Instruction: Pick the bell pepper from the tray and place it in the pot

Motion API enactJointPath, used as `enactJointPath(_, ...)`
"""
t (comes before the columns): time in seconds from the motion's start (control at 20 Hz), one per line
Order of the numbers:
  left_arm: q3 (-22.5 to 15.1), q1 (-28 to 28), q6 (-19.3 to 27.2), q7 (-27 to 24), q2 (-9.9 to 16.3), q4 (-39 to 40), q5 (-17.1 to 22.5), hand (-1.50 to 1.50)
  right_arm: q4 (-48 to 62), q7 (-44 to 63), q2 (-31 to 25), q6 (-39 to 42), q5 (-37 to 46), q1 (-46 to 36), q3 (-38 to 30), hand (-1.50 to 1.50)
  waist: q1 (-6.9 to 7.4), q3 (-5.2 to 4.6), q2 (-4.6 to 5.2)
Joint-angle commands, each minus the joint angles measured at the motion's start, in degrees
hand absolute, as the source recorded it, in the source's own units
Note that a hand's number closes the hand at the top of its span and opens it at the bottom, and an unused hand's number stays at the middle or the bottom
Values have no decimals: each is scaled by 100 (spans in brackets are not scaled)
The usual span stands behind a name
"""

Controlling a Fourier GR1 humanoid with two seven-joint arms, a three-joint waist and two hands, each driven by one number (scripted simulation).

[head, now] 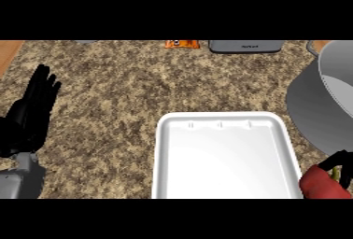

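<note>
Red bell pepper [321, 185] gripped in curled right hand [342, 163], just right of white tray [224, 122], below grey pot [310, 107]. Left hand [33, 112] resting far left, fingers straight, together.

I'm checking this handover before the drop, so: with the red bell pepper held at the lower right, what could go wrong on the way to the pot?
1. The right hand holds the red bell pepper at the view's edge, largely out of sight, so any slipping would be hard to notice.
2. The tall grey metal pot has a high wall; a low carry could knock the pepper against it.
3. The white foam tray lies close beside the pot, and a sweeping arm might push it.
</note>
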Motion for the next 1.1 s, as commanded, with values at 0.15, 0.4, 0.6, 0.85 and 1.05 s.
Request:
enactJointPath(0.15, -135, -41, 97, -136, -185, 101, -150, 0, 117, 492, -299, 752, -2265, -1132, -1802, 150, 40, 0, 10)
enactJointPath(0.4, -53, -127, -82, -255, -134, 248, -101, 0, 1656, 507, -855, 652, -2618, -1979, -2497, 150, 113, -1, 24)
enactJointPath(0.6, 50, -286, -53, 114, -44, 84, -56, 0, 3056, -200, -1287, 499, -2828, -2459, -2885, 150, 142, 2, 28)
enactJointPath(0.85, -75, -426, -64, 28, -179, 223, -55, 0, 3822, -1111, -2121, -350, -1171, -2410, -2898, 150, 251, 8, 98)
enactJointPath(1.05, -72, -385, -72, 198, -97, -29, -89, 0, 4961, -1637, -2082, -1297, -345, -2622, -2553, 150, 247, 8, 55)
